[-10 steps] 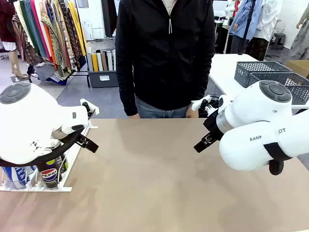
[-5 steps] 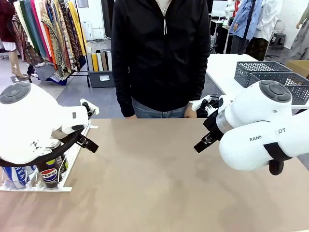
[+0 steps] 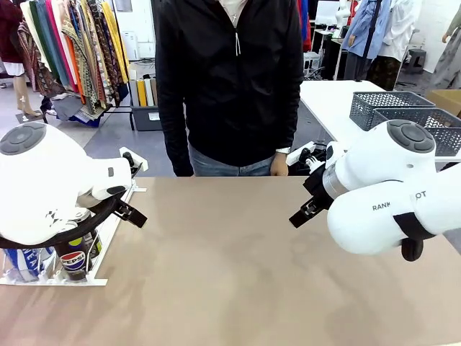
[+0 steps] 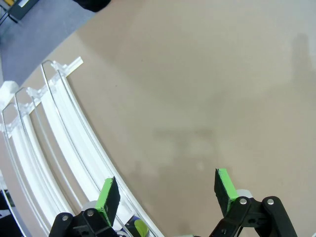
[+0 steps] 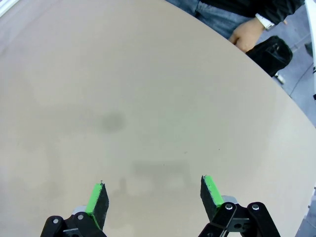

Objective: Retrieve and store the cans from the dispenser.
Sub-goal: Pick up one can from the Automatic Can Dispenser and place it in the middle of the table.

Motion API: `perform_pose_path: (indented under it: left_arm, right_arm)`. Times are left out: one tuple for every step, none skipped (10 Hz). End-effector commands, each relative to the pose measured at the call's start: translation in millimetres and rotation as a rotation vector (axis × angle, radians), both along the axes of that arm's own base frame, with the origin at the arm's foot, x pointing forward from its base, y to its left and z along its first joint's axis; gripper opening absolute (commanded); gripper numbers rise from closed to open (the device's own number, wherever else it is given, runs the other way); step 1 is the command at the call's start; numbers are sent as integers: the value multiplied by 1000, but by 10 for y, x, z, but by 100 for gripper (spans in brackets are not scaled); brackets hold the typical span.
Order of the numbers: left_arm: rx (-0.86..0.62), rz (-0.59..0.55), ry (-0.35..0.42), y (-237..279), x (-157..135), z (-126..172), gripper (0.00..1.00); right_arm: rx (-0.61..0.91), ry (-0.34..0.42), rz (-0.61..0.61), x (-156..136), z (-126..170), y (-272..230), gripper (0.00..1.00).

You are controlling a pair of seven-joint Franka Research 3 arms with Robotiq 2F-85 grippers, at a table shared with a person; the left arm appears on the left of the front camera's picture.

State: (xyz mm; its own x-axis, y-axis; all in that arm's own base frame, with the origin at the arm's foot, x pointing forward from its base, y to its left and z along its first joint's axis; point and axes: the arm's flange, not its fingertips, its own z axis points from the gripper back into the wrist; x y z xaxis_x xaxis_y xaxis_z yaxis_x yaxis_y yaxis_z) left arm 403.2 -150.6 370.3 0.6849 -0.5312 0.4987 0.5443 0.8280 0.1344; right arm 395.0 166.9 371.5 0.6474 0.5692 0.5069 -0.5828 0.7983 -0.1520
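Note:
The dispenser [image 3: 109, 229] is a white rail rack at the table's left edge, partly hidden behind my left arm [image 3: 50, 184]. At its near end stand the cans: a black Pepsi can [image 3: 73, 261] and a blue-and-white can [image 3: 24, 264]. In the left wrist view my left gripper [image 4: 166, 192] is open with nothing between its green pads, hovering over the bare table just beside the dispenser's curved rails [image 4: 59, 133]. My right gripper [image 5: 155, 195] is open and empty above bare tabletop. My right arm [image 3: 382, 194] sits at the table's right side.
A person in a black jacket [image 3: 230, 86] stands at the far edge, one hand [image 5: 247, 34] hanging just beyond the table. Dark grey perforated baskets [image 3: 403, 108] sit on a white table behind my right arm. A tan tabletop [image 3: 230, 259] spans the middle.
The person has shifted a little to the left along the far edge. Both arms and the cans stay where they were.

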Motion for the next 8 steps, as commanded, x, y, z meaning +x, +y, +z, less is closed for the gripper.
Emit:
perform_pose_path:
  left_arm:
    - [0,-1,-1,-1,-1,2,100]
    - [0,-1,-1,-1,-1,2,100]
    - [0,0,0,0,0,0,100]
    - [-107,-106,142,-2,-58,50,100]
    - [-298,-121,324,-61,-98,188,100]
    - [-415,-61,492,-78,-163,359,100]
    - [-551,-105,583,19,-212,486,100]
    - [-675,-142,635,235,-311,638,100]
  right_arm:
    - [0,0,0,0,0,0,100]
    - [0,0,0,0,0,0,100]
    - [27,81,-32,-5,22,-38,100]
    - [56,280,-39,-1,33,-88,100]
    - [252,449,24,11,136,-147,100]
    - [465,654,-35,34,291,-229,100]
    - [647,812,-37,28,447,-410,100]
    - [815,857,-3,-82,613,-713,100]
